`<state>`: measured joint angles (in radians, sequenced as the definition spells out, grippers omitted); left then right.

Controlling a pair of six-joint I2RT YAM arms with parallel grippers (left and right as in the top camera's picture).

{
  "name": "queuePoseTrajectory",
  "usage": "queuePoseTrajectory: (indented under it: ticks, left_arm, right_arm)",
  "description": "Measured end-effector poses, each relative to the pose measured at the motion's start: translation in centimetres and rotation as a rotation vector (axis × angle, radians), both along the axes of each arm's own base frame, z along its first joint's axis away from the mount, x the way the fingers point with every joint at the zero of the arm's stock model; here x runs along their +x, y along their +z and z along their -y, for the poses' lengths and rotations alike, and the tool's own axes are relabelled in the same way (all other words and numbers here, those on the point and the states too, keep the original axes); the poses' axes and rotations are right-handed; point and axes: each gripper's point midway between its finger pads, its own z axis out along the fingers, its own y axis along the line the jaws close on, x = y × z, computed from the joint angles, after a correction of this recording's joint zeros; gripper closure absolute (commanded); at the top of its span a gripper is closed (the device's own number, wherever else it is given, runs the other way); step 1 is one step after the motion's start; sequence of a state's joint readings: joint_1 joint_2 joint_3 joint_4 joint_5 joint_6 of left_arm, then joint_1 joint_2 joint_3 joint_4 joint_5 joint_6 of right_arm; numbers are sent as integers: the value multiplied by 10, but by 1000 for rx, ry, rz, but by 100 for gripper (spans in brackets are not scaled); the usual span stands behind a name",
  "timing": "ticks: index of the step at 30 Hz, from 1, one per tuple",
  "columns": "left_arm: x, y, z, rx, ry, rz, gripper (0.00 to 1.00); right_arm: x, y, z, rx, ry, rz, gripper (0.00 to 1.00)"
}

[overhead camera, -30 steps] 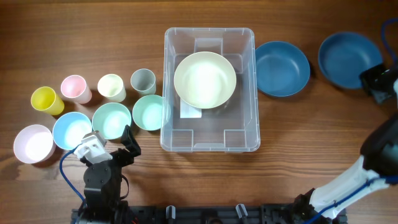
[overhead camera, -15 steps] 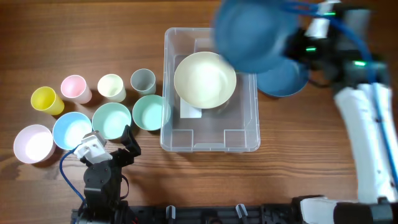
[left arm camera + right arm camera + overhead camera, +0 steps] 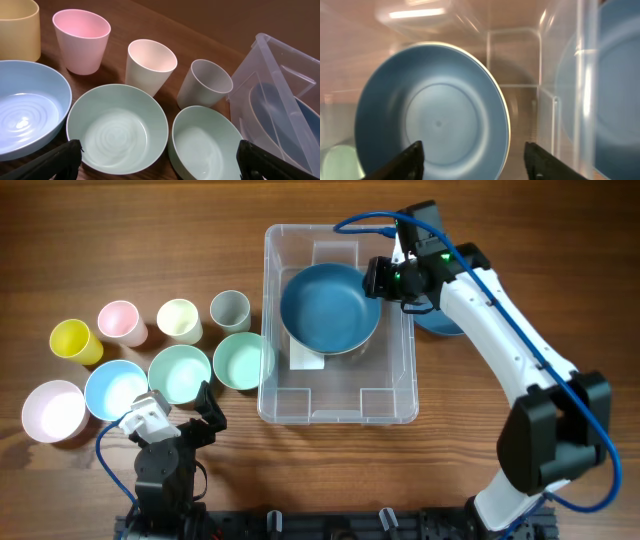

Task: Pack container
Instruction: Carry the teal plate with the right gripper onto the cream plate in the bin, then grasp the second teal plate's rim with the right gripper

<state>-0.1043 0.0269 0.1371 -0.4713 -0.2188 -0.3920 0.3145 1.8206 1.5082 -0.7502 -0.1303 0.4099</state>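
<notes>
At the near edge of the wooden desk the left tool hangs low with its fingers spread wide and nothing between them. Just beyond it runs a row of round bowls: a pale pink bowl, a light blue bowl, a mint green bowl and a second, paler green bowl just beside the large clear plastic rectangular container. Behind those stands a line of small tumbler cups, well spaced: yellow, pink, cream and grey.

The container sits mid-desk, its long sides running away from me. A round dark blue bowl rests upright in its far half, a pale rim showing round its edge in the right wrist view, and it partly covers a white label on the base. The right tool is over that bowl's right rim, fingers parted and gripping nothing. Just outside the container's right wall a second dark blue bowl lies mostly hidden beneath the right arm.
</notes>
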Motion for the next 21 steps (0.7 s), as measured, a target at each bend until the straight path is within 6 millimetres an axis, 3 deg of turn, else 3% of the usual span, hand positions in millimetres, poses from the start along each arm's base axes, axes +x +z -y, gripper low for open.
queuePoseTrajectory:
  ticks: [2,4,6,9,11,14,18,21]
  left_arm:
    - [0,0,0,0,0,0,0]
    - [0,0,0,0,0,0,0]
    - [0,0,0,0,0,0,0]
    - [0,0,0,0,0,0,0]
    - [0,0,0,0,0,0,0]
    - [0,0,0,0,0,0,0]
    - [0,0,0,0,0,0,0]
    - [0,0,0,0,0,0,0]
  right_arm:
    - [3,23,10,12,-20,57,27]
    - [5,58,38,18,-85,129,24]
    - [6,84,88,7,-198,173,14]
    - [4,90,170,-19,-393,161,13]
    - [1,76,218,-36,-503,121,12]
    - [-1,47,248,-36,-562,43,12]
    - [-7,-34,246,-3,-523,-157,17]
    - [-6,-74,240,19,-501,-245,30]
